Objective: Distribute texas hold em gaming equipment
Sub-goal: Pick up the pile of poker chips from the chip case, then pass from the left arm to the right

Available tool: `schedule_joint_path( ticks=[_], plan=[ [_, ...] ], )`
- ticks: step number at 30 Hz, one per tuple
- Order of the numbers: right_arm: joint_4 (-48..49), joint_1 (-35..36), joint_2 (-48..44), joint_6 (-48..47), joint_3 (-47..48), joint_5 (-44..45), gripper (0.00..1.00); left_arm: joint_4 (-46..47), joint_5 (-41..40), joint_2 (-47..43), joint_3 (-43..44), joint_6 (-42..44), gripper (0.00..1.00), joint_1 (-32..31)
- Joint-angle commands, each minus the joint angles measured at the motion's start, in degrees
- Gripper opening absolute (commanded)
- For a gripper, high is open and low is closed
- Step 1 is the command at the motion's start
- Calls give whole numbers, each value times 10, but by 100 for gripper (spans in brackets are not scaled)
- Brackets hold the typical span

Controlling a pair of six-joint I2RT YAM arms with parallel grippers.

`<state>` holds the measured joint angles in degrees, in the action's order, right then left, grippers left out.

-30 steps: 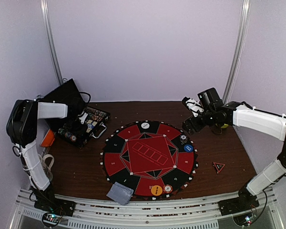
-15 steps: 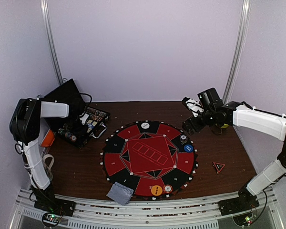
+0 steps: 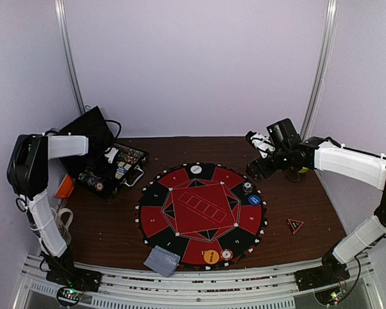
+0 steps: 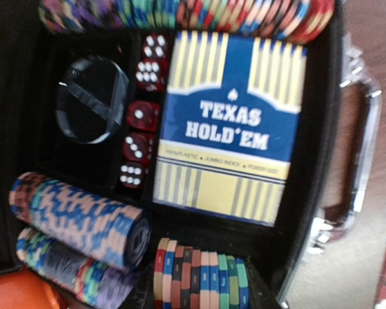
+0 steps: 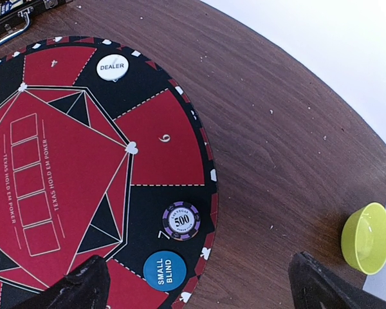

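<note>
On the round red-and-black mat (image 5: pixel 161 138), near its right rim, a striped-edge chip (image 5: pixel 181 220) lies flat by a glossy blue disc (image 5: pixel 164 270); right fingers (image 5: pixel 77 286) hover above, wide apart, empty. Left of the mat, the open case (image 4: pixel 312 193) holds ribbed chip rolls (image 4: pixel 77 215) — left fingers (image 3: pixel 109 156) over it, too small to tell their spacing.

Dark wooden tabletop (image 3: pixel 109 225): round poker mat (image 3: pixel 154 222) at centre, open chip case (image 3: pixel 122 166) far left, yellow bowl (image 5: pixel 367 237) far right.
</note>
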<state>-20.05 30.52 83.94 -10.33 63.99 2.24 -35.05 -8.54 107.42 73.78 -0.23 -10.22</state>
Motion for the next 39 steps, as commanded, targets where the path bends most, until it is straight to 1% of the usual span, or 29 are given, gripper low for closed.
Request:
schedule_joint_path(
  ticks=[1,4,7,13,18,19,22,26,29,33,35,37,39],
  plan=[
    [-15,2,-11,-2,22,-10,100,-4,29,-79,3,-31,0,1],
    [-22,2,-15,-6,35,-24,100,-6,47,-128,1,-47,0,-9],
    [-21,2,-29,-9,37,-44,100,-12,63,-170,6,-68,0,-43],
    [-14,7,-54,-13,33,-87,100,-14,105,-207,21,-131,0,-157],
    [-11,26,-67,-17,33,-96,100,27,150,-200,26,-197,0,-271],
    [-11,35,-69,-18,33,-95,100,38,159,-195,26,-212,0,-299],
    [-18,66,-74,-27,28,-86,100,76,194,-174,21,-252,0,-353],
    [-44,134,-88,-40,17,-70,100,117,214,-147,13,-276,0,-420],
    [-32,188,-113,-29,-21,-47,100,174,265,-138,-15,-300,0,-440],
    [30,250,-143,-11,-91,-32,100,298,324,-138,-87,-380,0,-448],
    [46,275,-151,-7,-118,-21,100,334,322,-126,-101,-403,0,-463],
    [33,288,-153,6,-116,-26,100,350,317,-109,-102,-416,0,-491],
    [22,300,-161,21,-125,-23,100,387,322,-98,-112,-441,0,-509]
  ],
)
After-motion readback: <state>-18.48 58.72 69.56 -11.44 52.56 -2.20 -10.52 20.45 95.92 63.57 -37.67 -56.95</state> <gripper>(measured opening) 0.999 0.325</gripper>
